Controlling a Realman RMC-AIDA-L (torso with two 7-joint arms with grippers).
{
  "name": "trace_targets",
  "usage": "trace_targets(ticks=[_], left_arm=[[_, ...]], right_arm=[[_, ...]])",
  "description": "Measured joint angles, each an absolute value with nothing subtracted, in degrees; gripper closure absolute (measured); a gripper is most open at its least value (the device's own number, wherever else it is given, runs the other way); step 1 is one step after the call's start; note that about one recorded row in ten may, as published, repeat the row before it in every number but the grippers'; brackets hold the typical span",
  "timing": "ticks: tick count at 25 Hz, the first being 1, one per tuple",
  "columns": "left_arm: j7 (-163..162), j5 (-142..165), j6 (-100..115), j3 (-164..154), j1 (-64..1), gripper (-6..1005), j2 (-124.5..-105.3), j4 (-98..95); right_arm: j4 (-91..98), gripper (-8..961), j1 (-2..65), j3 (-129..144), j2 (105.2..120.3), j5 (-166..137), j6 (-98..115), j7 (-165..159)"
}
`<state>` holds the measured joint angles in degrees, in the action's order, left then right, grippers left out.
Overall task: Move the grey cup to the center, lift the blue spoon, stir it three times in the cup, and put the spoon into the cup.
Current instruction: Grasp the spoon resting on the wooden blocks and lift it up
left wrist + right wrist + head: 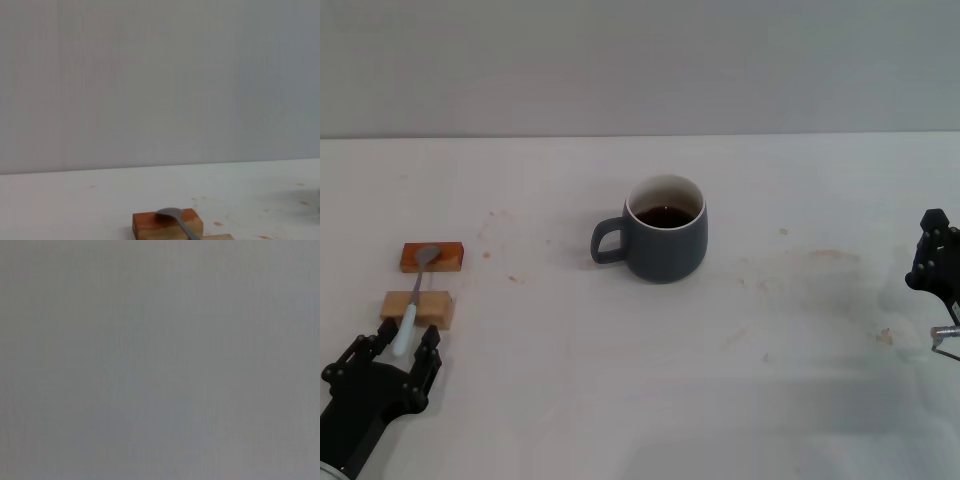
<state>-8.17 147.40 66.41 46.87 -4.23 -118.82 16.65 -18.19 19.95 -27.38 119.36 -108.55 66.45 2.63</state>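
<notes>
- grey cup [666, 240] upright at middle of the worktop [800, 400], dark liquid inside, handle twd the left edge.
- blue spoon [416, 300] near left edge, bridging two wooden blocks: bowl on reddish block [432, 257], stem over pale block [417, 306], pale-blue handle end pointing to front edge.
- left gripper [398, 352] at front-left corner, jaws spread apart, handle tip between fingertips, not clamped.
- right gripper [938, 270] at right edge, well apart from cup; jaw state can't tell.
</notes>
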Motion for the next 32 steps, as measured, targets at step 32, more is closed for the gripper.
trace_targets(ticks=[32], left_arm=[[-7.78, 147.64, 66.36, 47.0, -4.56, 586, -118.77, 16.42]], right_arm=[[-18.19, 955, 19.95, -27.34, 119.36, -108.54, 66.54, 2.63]])
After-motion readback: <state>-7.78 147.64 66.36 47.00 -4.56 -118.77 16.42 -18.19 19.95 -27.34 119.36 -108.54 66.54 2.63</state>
